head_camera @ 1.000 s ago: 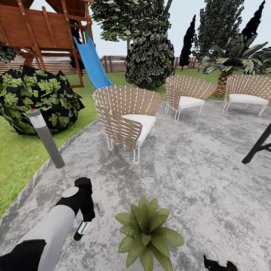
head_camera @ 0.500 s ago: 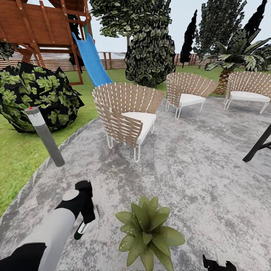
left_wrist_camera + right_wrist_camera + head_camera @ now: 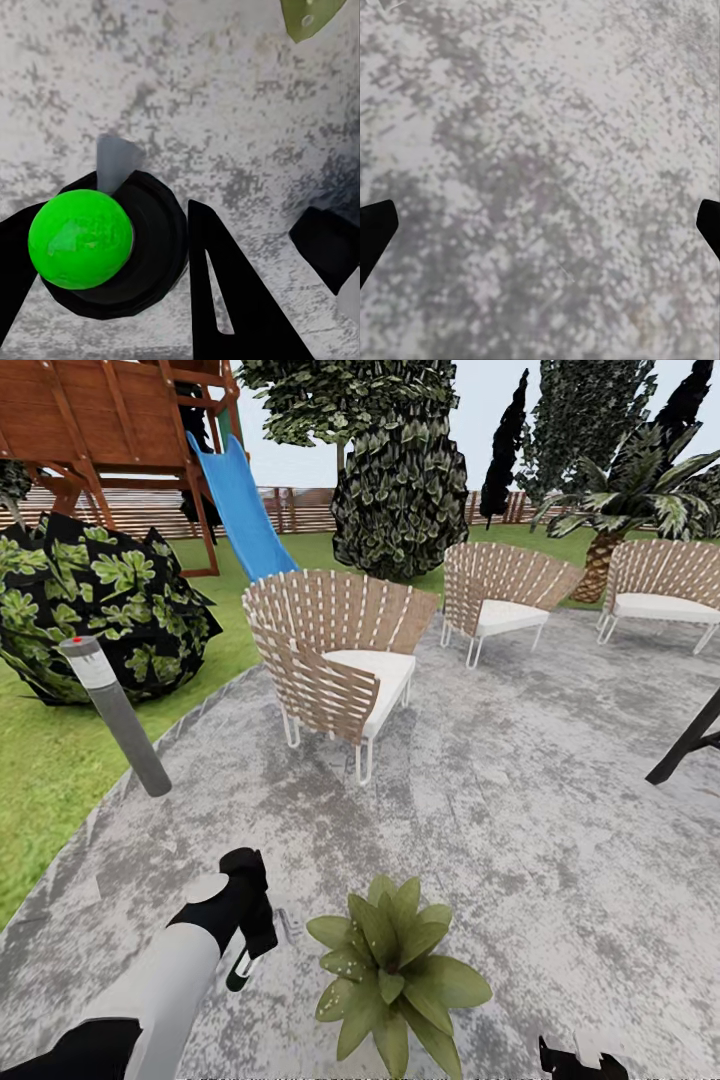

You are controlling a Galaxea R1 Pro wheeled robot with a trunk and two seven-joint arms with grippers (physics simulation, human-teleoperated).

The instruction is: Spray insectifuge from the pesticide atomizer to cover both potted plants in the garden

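On patio (image 3: 520,810): one potted plant (image 3: 395,970), three wicker chairs (image 3: 335,655); left end effector (image 3: 255,950) grips pesticide atomizer (image 3: 241,968); right end effector (image 3: 540,225) spread apart.

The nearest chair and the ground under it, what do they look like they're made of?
The nearest chair: woven tan and pale strips, probably wicker, matte; white cushion; thin white legs, possibly metal. The patio: mottled grey, rough-looking, like stone or concrete, without shine.
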